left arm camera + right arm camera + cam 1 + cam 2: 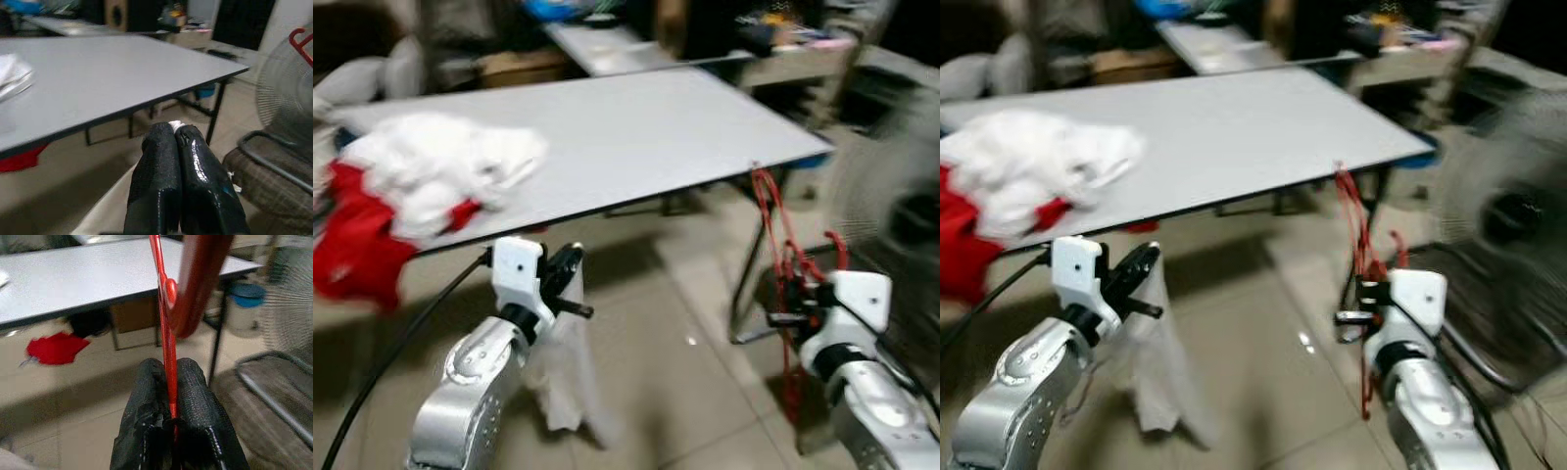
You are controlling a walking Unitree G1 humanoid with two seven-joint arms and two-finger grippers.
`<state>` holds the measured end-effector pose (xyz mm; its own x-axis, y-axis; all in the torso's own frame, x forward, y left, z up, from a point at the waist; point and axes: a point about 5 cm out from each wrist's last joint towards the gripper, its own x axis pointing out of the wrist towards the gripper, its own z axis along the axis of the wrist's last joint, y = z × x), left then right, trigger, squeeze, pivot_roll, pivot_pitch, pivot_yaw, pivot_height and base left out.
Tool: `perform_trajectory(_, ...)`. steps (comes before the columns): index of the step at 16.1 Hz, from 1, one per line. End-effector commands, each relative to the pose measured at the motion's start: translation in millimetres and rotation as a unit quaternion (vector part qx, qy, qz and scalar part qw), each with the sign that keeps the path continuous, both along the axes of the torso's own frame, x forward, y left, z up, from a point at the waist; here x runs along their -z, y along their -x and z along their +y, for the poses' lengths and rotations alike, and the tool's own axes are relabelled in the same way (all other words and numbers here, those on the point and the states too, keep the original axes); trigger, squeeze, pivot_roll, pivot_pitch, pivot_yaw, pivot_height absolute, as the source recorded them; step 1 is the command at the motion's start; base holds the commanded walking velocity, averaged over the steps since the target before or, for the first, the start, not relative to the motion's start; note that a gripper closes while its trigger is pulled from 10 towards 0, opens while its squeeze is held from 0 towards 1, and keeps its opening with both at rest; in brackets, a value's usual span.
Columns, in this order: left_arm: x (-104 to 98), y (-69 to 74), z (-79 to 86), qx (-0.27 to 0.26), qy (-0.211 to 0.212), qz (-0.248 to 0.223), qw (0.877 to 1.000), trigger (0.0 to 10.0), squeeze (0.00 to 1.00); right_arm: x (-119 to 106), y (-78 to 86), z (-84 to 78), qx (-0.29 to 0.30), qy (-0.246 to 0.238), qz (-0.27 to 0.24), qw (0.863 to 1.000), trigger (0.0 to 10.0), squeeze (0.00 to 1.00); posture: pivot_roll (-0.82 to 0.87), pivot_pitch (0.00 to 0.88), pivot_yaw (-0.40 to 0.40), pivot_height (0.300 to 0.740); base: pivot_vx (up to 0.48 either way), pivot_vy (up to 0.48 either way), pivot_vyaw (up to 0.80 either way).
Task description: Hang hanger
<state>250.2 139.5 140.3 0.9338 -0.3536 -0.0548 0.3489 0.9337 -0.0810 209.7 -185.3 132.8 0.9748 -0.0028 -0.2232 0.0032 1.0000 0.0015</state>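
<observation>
Both grippers are clamped: your right gripper (168, 423) on the red hanger (781, 257), left gripper (182, 188) on white cloth (558, 377) (hanging remains undone).

A long grey table (636, 137) is seen across the view, on thin dark legs over a tiled floor (656, 323). A heap of white cloth (440, 166) is piled at its left end, touching red cloth (357, 245) draped over the edge.
</observation>
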Motion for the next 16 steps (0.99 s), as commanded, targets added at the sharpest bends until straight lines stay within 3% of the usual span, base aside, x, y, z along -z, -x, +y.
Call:
perform_trajectory(1, -5, -2.2, 5.7, -0.011, -0.011, -0.015, 1.0, 10.0, 0.0, -5, 0.0, 4.9, -0.015, -0.011, -0.009, 1.0, 10.0, 0.0, -0.07, 0.0, 0.003, 0.74, 0.0, 0.0, 0.0)
perform_trajectory(5, -9, -4.5, 4.6, -0.005, 0.008, -0.028, 1.0, 10.0, 0.0, -7, -0.4, 6.1, -0.026, -0.008, -0.013, 1.0, 10.0, 0.0, -0.07, 0.0, 0.002, 0.74, 0.231, 0.0, 0.0)
perform_trajectory(10, -11, -9.0, 1.3, 0.0, 0.015, -0.033, 0.999, 10.0, 0.0, -9, -1.7, 1.5, -0.026, -0.002, -0.017, 1.0, 10.0, 0.0, -0.08, 0.0, 0.002, 0.74, 0.355, 0.0, -0.8)
perform_trajectory(16, -20, -25.7, 1.9, -0.004, 0.008, -0.051, 0.999, 10.0, 0.0, -21, -1.2, 4.6, -0.117, 0.008, -0.042, 0.992, 10.0, 0.0, -0.09, 0.0, 0.011, 0.74, 0.358, 0.0, -0.13)
